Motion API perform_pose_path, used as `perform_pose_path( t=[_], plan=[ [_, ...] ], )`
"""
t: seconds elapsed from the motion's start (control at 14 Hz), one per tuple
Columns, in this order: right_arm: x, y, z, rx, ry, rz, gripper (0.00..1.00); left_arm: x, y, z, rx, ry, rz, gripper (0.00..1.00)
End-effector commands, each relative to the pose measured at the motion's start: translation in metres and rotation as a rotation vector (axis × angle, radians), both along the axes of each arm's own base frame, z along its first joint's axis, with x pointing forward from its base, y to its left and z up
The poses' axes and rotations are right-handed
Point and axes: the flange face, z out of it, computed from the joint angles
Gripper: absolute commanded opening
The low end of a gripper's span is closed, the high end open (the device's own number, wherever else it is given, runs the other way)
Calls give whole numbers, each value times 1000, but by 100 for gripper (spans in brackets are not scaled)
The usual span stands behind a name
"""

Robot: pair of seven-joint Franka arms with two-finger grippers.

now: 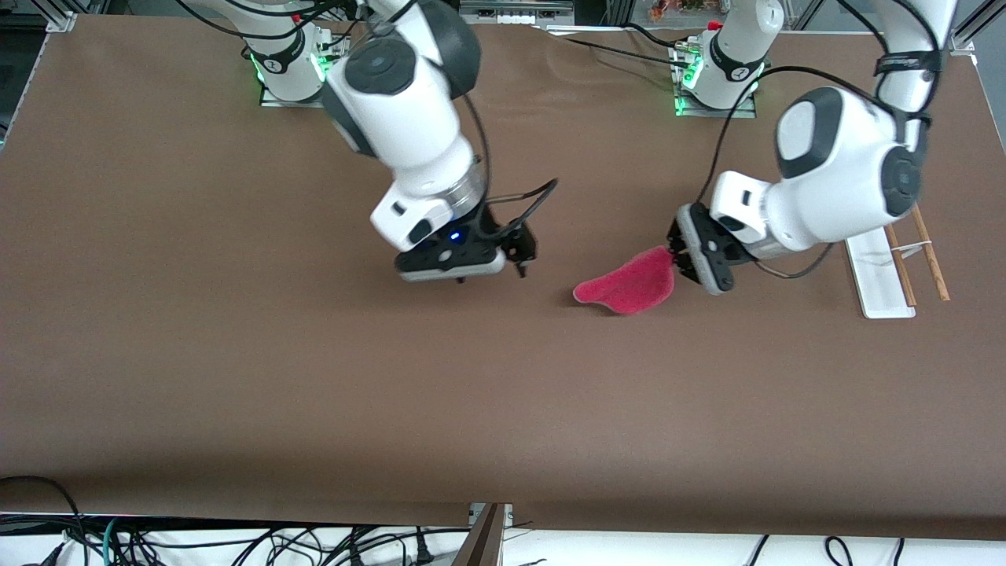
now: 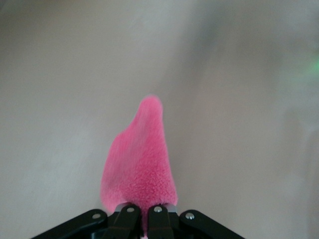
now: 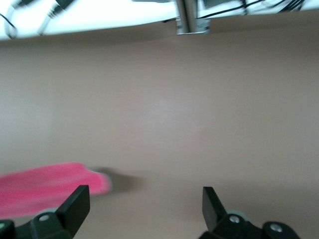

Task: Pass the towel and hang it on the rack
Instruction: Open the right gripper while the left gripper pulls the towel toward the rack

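The pink-red towel (image 1: 629, 284) hangs from my left gripper (image 1: 674, 253), which is shut on one corner and holds it well above the middle of the brown table, its free end clear of the surface. In the left wrist view the towel (image 2: 139, 164) stretches away from the shut fingers (image 2: 128, 215). My right gripper (image 1: 520, 259) is open and empty over the table, a short way from the towel's free end toward the right arm's end. The right wrist view shows its spread fingers (image 3: 75, 204) and the towel's tip (image 3: 45, 188). The rack (image 1: 896, 267) stands at the left arm's end, partly hidden by the left arm.
The brown table (image 1: 236, 354) stretches wide on the side nearer the front camera. The arm bases (image 1: 287, 63) stand along the edge farthest from the front camera. Cables (image 1: 236, 542) lie below the table's front edge.
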Motion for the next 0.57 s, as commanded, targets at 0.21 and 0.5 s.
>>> perform_pose_path(
  t=[0.21, 0.5],
  plan=[
    [54, -149, 20, -157, 46, 208, 100, -2, 172, -1, 51, 91, 32, 0],
    [68, -254, 38, -210, 120, 240, 100, -18, 318, -18, -6, 79, -23, 0]
  ],
)
